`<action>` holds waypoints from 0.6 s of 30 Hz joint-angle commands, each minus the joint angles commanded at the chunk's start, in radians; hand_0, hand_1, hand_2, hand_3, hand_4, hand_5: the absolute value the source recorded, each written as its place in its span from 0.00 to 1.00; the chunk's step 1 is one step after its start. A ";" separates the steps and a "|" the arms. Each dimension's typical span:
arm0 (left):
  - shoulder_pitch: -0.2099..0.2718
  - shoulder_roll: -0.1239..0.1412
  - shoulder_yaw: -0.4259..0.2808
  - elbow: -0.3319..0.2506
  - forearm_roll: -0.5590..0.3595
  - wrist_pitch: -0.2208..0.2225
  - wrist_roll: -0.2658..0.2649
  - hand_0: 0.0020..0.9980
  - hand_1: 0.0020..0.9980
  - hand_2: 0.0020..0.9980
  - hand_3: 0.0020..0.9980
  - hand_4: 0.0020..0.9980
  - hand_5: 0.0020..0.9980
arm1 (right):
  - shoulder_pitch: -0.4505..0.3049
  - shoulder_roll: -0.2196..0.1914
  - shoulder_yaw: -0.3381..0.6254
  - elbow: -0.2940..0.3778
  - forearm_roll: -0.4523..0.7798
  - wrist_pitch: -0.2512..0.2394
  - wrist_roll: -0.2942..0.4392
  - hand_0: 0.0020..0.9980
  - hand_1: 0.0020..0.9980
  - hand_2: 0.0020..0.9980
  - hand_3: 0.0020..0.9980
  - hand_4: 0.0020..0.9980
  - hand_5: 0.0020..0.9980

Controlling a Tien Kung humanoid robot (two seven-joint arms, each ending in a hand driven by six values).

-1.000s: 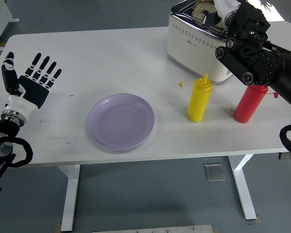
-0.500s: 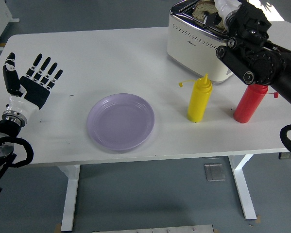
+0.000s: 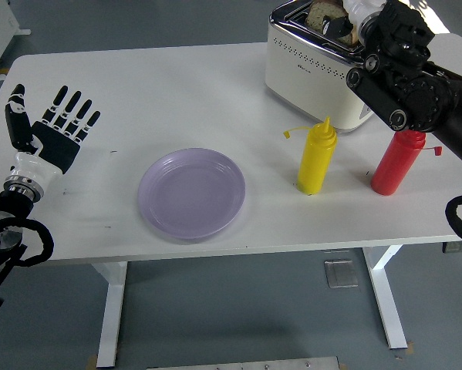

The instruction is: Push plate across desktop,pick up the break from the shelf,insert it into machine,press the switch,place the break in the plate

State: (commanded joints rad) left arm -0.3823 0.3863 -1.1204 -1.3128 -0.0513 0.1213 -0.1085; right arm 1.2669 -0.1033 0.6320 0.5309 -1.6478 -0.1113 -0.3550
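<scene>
In the head view the right hand [image 3: 369, 27] sits at the upper right of the frame, over the top of the white toaster [image 3: 311, 65], where the slice of bread [image 3: 323, 15] stands in a slot; the hand's back faces the camera, so whether its fingers pinch the bread or are spread I cannot tell. The risk I see is the forearm: it hangs close above the red bottle [image 3: 394, 162], and a careless swing toward the purple plate [image 3: 191, 193] in the middle of the surface [image 3: 177, 85] could knock that bottle or the yellow bottle [image 3: 317, 156] just below the toaster. The bread might also snag on the slot edge or slip and drop short of the plate, which lies well apart from the toaster. The left hand [image 3: 53, 127] rests at the left of the frame, fingers spread, holding nothing. Against the picture a second ago, the right hand and forearm have crept slightly up and to the right, while plate, bottles and left hand have stayed where they were
</scene>
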 joint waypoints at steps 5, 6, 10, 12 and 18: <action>0.002 -0.001 0.000 0.000 -0.001 0.000 0.000 0.78 0.69 0.63 0.62 0.77 1.00 | -0.001 -0.005 0.010 0.009 -0.001 0.005 -0.001 0.32 0.55 0.77 0.73 0.56 0.21; 0.002 -0.001 -0.001 0.000 -0.002 0.000 0.000 0.78 0.69 0.63 0.62 0.77 1.00 | -0.001 -0.007 0.014 0.014 -0.002 0.006 -0.002 0.32 0.55 0.77 0.73 0.56 0.21; 0.003 -0.003 -0.002 0.000 -0.002 0.001 0.000 0.78 0.69 0.63 0.62 0.77 1.00 | -0.001 -0.025 0.049 0.045 -0.022 0.014 -0.005 0.32 0.55 0.76 0.73 0.54 0.18; 0.004 -0.003 -0.005 -0.001 -0.003 0.001 0.000 0.78 0.69 0.63 0.62 0.77 1.00 | -0.001 -0.043 0.077 0.073 -0.038 0.021 -0.008 0.32 0.55 0.76 0.73 0.54 0.18; 0.005 -0.007 -0.020 -0.008 -0.010 0.002 0.002 0.78 0.68 0.63 0.62 0.76 1.00 | -0.028 -0.126 0.184 0.191 -0.078 0.050 -0.019 0.31 0.55 0.74 0.72 0.57 0.21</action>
State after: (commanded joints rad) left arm -0.3771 0.3797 -1.1407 -1.3211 -0.0608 0.1234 -0.1066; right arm 1.2390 -0.2290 0.8160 0.7222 -1.7260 -0.0616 -0.3745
